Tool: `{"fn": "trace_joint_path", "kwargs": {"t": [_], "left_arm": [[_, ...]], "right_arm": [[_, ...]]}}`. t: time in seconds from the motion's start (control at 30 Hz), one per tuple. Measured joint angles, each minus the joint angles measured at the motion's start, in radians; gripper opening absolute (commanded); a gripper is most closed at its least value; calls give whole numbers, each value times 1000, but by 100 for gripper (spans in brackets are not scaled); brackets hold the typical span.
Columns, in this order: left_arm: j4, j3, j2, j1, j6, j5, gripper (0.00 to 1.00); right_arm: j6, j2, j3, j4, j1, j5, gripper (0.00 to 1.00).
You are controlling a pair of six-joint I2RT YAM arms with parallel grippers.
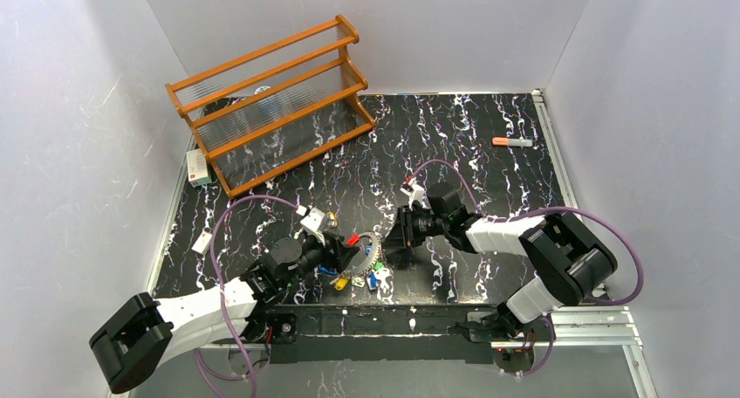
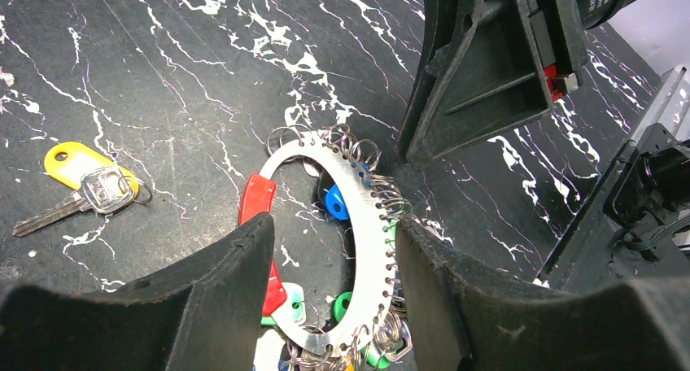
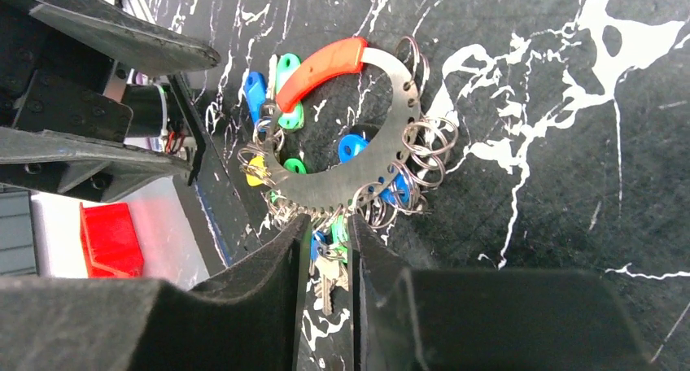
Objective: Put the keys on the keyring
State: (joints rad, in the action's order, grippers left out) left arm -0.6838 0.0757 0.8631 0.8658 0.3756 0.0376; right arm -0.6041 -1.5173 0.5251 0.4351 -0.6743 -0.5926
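Looking down past the left jaws, I see the keyring (image 2: 368,224) lying below them. Its red arc (image 2: 254,198) lies below one finger and its perforated metal band runs below the other, touching neither. Both fingers seem to be clear of the rim, so I judge the left jaws not to be grasping the keyring. The right jaws come in from the opposite side and meet the far edge of the band, facing the left jaws across the ring. They are drawn to a narrow slit, and small split rings (image 3: 431,143) and a silver key (image 3: 325,280) show inside it. I cannot tell whether they pinch a split ring, the band or nothing at all. Most of the keys (image 3: 351,147) hang from the band already, their blue and green heads lying inside the ring and just around it, close to both sets of jaws. One yellow-tagged key (image 2: 85,184) lies alone on the table, well out to the side of the left jaws and apart from the ring, so I take the job as unfinished. Threading it will be fiddly, since each split ring is far smaller than a fingertip.
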Motion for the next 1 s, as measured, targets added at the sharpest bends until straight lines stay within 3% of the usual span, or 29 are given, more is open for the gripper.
{"fn": "trace_joint_path", "kwargs": {"t": [0.23, 0.6, 0.83, 1.0], "left_arm": [[-5, 0, 18, 0, 0, 0, 54], [-6, 0, 34, 0, -1, -1, 53], [-11, 0, 31, 0, -2, -1, 53], [-11, 0, 30, 0, -7, 0, 53]], "right_arm": [[47, 0, 31, -99, -7, 20, 23], [274, 80, 41, -251, -68, 210, 38], [484, 335, -151, -50, -68, 219, 44], [658, 409, -301, 124, -67, 145, 48]]}}
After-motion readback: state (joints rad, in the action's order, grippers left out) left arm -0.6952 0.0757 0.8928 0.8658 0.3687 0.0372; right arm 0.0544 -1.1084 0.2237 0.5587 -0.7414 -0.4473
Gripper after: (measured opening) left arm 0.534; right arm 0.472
